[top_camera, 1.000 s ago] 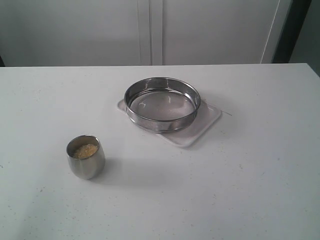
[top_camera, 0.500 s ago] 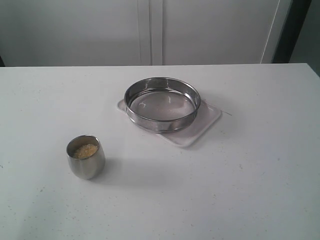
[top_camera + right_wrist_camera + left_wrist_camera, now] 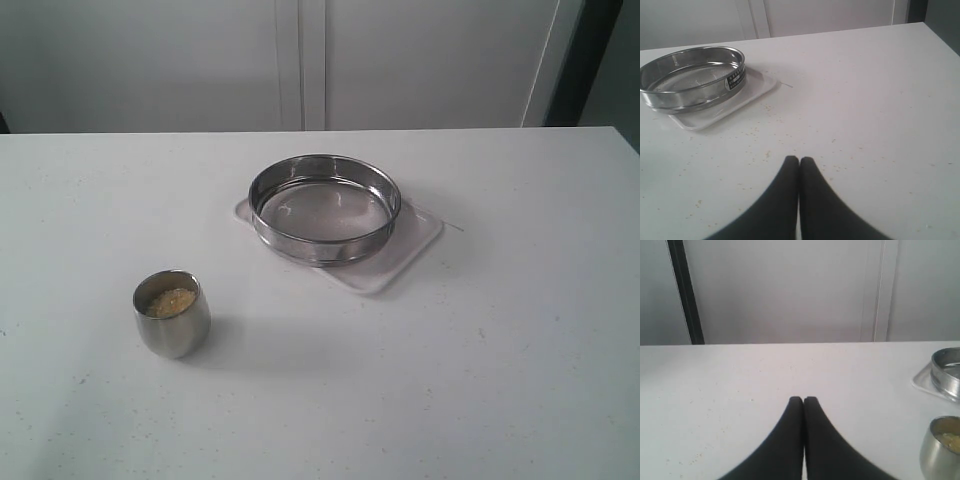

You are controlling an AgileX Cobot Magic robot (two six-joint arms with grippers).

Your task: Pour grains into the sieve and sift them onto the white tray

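I see a white tabletop (image 3: 480, 380). On it lies the white tray (image 3: 412, 245); a steel cup (image 3: 172, 318) stands upright, well apart from the tray. Tan specks (image 3: 767, 106) are scattered beside the tray.

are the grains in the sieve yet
No, the mesh of the sieve is bare; the grains sit in the steel cup.

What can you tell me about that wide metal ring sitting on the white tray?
The sieve is a wide, shallow, round ring of shiny steel with a fine mesh bottom. A small dark label sits on its outer wall. It looks empty. It rests level on the white tray and covers most of it, with the tray's corners showing around it. Nothing else touches it.
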